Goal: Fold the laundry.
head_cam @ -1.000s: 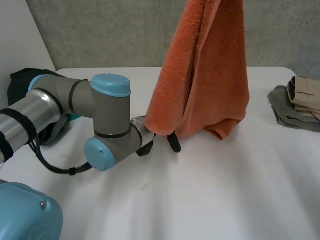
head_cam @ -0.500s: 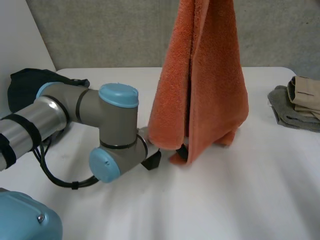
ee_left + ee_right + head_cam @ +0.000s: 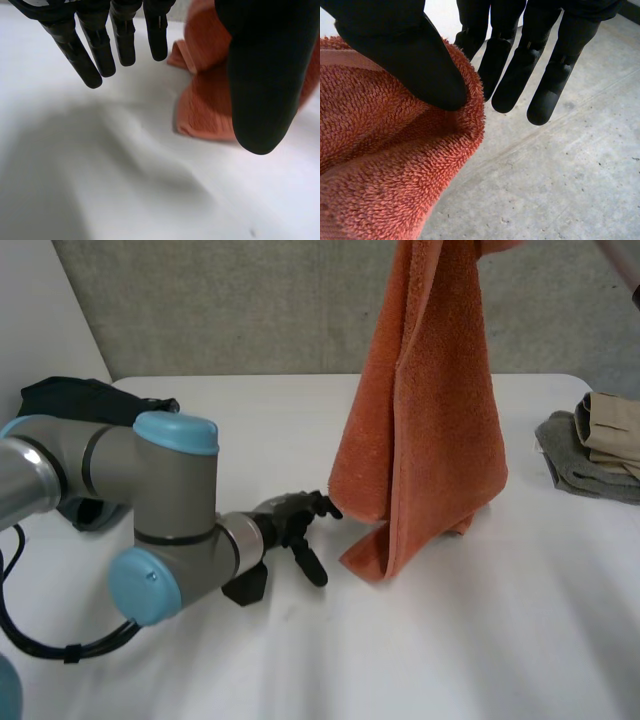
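1. Well, the left hand (image 3: 292,523) sat low over the white table (image 3: 480,640), just beside the orange towel (image 3: 430,440) but not touching it. A strip of bare table showed between its fingertips and the towel's lower hem.
2. In the left wrist view I read that hand as open. Its fingers (image 3: 100,47) were straight and a little spread, the thumb (image 3: 265,75) stood apart from them, and nothing lay in its grasp. The towel's bottom fold rested on the table beyond the fingertips, partly behind the thumb.
3. The right hand (image 3: 395,50) gripped the towel at its upper edge — the thumb pressed on the terry rim and pinched it against the nearest finger. The other fingers were straight and clear of the cloth.
4. Held that way, the towel hung upright in a tall drape, narrow above and wider below. Only its lower end touched the table, a little right of the middle.
5. It looked like thick looped terry, plain orange, falling in long vertical folds. One bottom corner curled under on the side facing the left hand.
6. A dark garment (image 3: 80,400) lay at the table's far left behind the left arm, and a folded pile (image 3: 595,445) of grey and beige cloth sat at the right edge — both well apart from the towel.
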Robot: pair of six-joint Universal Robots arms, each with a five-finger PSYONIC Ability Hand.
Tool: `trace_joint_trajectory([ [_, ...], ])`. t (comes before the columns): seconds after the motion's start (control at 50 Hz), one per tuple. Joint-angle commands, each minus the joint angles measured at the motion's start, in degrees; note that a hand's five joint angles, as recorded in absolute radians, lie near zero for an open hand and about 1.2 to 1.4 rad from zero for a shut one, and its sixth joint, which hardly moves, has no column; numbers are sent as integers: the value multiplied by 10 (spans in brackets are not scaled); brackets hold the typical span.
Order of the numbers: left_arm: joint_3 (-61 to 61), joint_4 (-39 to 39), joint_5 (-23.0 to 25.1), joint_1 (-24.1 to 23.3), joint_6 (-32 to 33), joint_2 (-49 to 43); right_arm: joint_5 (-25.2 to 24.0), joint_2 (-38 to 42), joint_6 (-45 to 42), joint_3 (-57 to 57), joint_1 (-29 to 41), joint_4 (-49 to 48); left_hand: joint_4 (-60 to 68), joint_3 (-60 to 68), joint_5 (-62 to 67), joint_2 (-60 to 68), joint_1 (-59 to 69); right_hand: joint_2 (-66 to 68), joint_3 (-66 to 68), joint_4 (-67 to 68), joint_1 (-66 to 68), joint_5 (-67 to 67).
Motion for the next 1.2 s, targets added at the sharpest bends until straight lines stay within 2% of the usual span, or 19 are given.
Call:
trace_joint_trajectory([
  [0.02,-18,11,-24,-51,-31,0,23,-2,-2,-17,21,9,6,7,6,7,9,126,120,114,158,110],
  [0.14,41,28,-80,-91,-65,-30,40,-2,-12,-34,47,28,1,2,1,2,4,126,120,114,158,110],
  [0.24,125,4,-131,-124,-104,-77,61,-2,-26,-51,72,42,-2,-1,-2,-1,1,126,120,114,158,110],
  [0.36,208,-39,-141,-155,-152,-128,84,-2,-33,-68,94,56,41,42,41,43,45,126,120,114,158,110],
  [0.44,241,-53,-152,-173,-199,-143,97,-2,-33,-67,96,57,598,599,598,600,602,126,120,114,158,110],
  [0.52,231,-59,-205,-152,-220,-114,97,-2,-36,-44,57,59,610,611,610,611,613,126,120,114,158,110],
  [0.54,207,-61,-226,-129,-208,-86,95,-2,-36,-38,47,59,610,611,610,611,613,126,120,114,158,110],
  [0.58,175,-58,-237,-100,-186,-50,91,1,-39,-26,23,59,610,611,610,611,613,126,120,114,158,110],
  [0.6,143,-46,-237,-70,-155,-11,84,2,-42,-13,-3,59,610,611,610,611,613,126,120,114,158,110],
  [0.66,94,-14,-225,-17,-94,49,70,6,-44,8,-46,59,610,611,610,611,613,126,120,114,158,110],
  [0.68,59,6,-212,20,-51,91,62,11,-46,20,-74,60,610,611,610,611,613,126,120,114,158,110],
  [0.74,0,39,-170,88,38,177,50,26,-46,41,-125,61,610,611,610,611,613,126,120,114,158,110],
  [0.88,-74,44,-71,191,188,304,22,81,-70,83,-213,98,610,611,610,611,613,126,120,114,158,110],
  [0.96,-87,26,-39,220,258,334,15,114,-110,100,-227,146,610,611,610,611,613,126,120,114,158,110],
  [1.02,-90,5,-32,226,297,336,16,133,-144,109,-227,176,610,611,610,611,613,126,120,114,158,110],
  [1.1,-80,-18,-34,214,358,311,18,173,-205,117,-206,220,610,611,610,611,613,126,120,114,158,110],
  [1.2,-41,-7,-60,185,398,231,30,225,-214,97,-191,210,610,611,610,611,613,126,120,114,158,110],
])
